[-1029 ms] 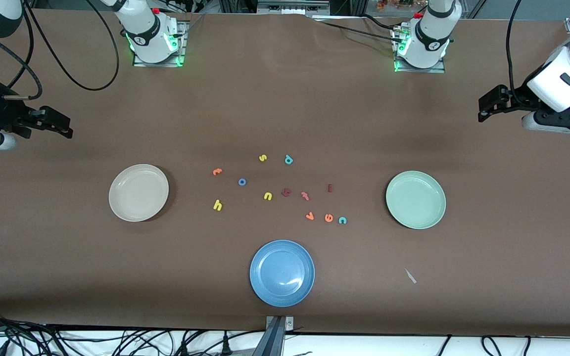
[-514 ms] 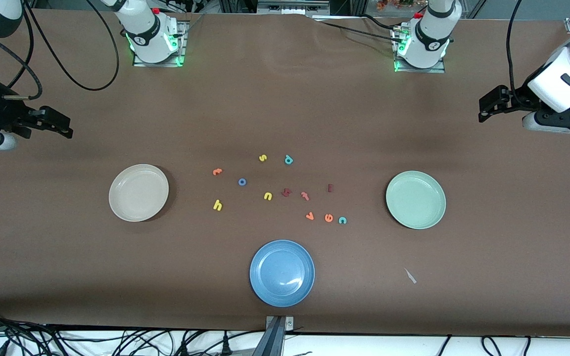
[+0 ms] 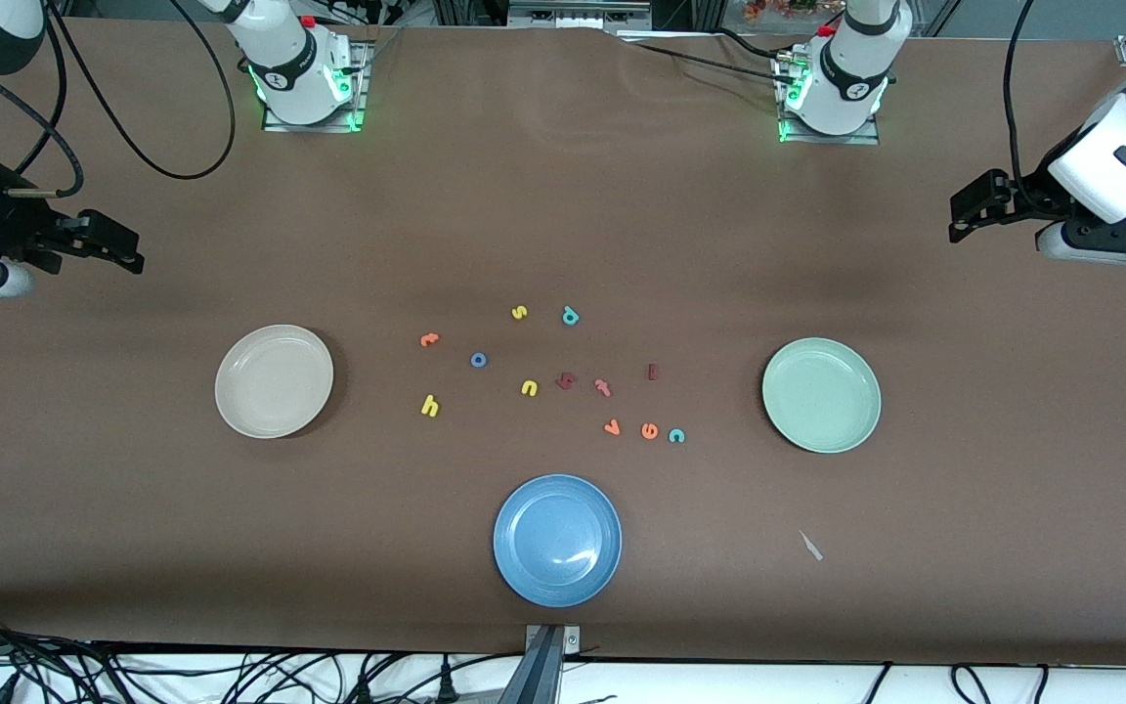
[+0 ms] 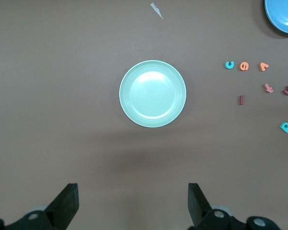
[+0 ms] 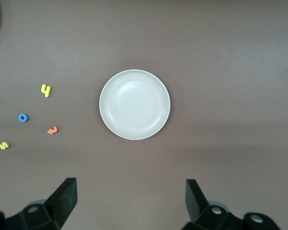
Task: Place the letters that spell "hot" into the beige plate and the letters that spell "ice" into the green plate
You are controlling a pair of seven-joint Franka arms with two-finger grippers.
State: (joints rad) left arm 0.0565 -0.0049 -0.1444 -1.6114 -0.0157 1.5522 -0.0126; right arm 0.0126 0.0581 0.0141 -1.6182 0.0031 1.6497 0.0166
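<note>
The beige plate (image 3: 274, 381) (image 5: 134, 104) lies toward the right arm's end, the green plate (image 3: 821, 395) (image 4: 152, 93) toward the left arm's end; both hold nothing. Between them lie the yellow h (image 3: 429, 405), blue o (image 3: 478, 360), orange t (image 3: 429, 339), dark red i (image 3: 652, 371), orange e (image 3: 649, 431) and teal c (image 3: 676, 436). My right gripper (image 3: 123, 246) (image 5: 130, 196) hangs open, high over the table's end by the beige plate. My left gripper (image 3: 974, 207) (image 4: 133, 201) hangs open, high over the end by the green plate.
A blue plate (image 3: 557, 540) lies nearest the front camera. Other letters sit among the task's own: yellow s (image 3: 519, 313), teal p (image 3: 570, 315), yellow u (image 3: 529, 388), a dark red piece (image 3: 565, 380), pinkish t (image 3: 603, 387), orange v (image 3: 611, 427). A paper scrap (image 3: 810, 546) lies near the green plate.
The left arm has drifted very slightly toward its end of the table. The right arm, plates and letters have not moved.
</note>
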